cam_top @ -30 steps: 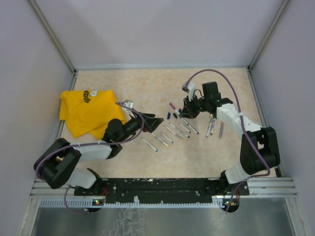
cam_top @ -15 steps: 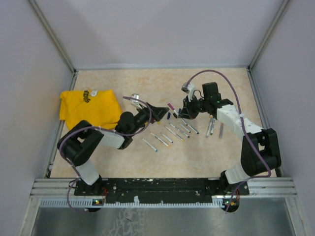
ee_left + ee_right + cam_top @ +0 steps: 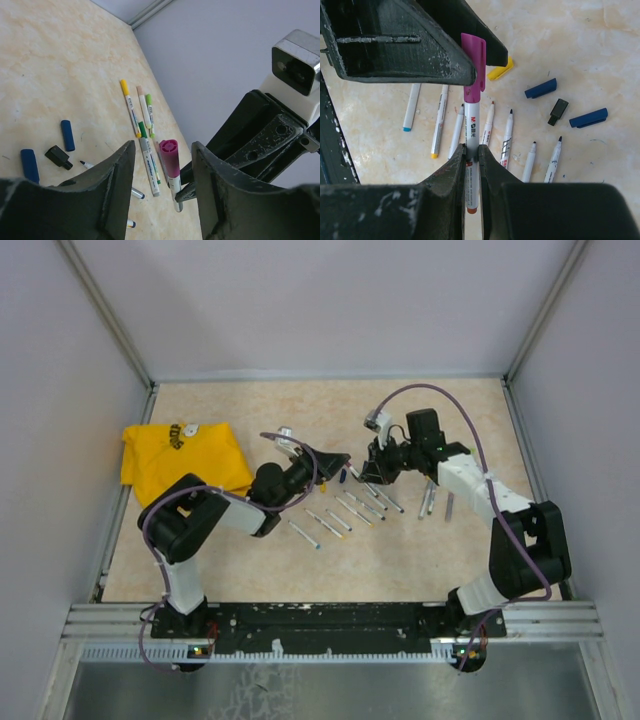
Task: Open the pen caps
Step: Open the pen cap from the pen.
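Note:
My right gripper (image 3: 472,150) is shut on the white barrel of a pen (image 3: 471,125) and holds it off the table. Its magenta cap (image 3: 474,65) is still on. In the left wrist view that magenta cap (image 3: 169,156) stands between the fingers of my left gripper (image 3: 163,147), which is open, with a gap showing on each side. From above, the left gripper (image 3: 335,462) meets the right gripper (image 3: 374,468) over the pens. Loose caps lie on the table: two blue (image 3: 540,88) (image 3: 588,118), one black (image 3: 558,111), one yellow (image 3: 500,70).
Several uncapped pens (image 3: 350,508) lie in a row below the grippers. A few capped pens (image 3: 436,498) lie to the right, seen with yellow and green caps (image 3: 131,107) from the left wrist. A yellow cloth (image 3: 180,465) lies at the left. Walls enclose the table.
My left arm has swung right to the pen held by the right gripper, and its jaws have narrowed around the magenta cap. The right gripper has barely moved.

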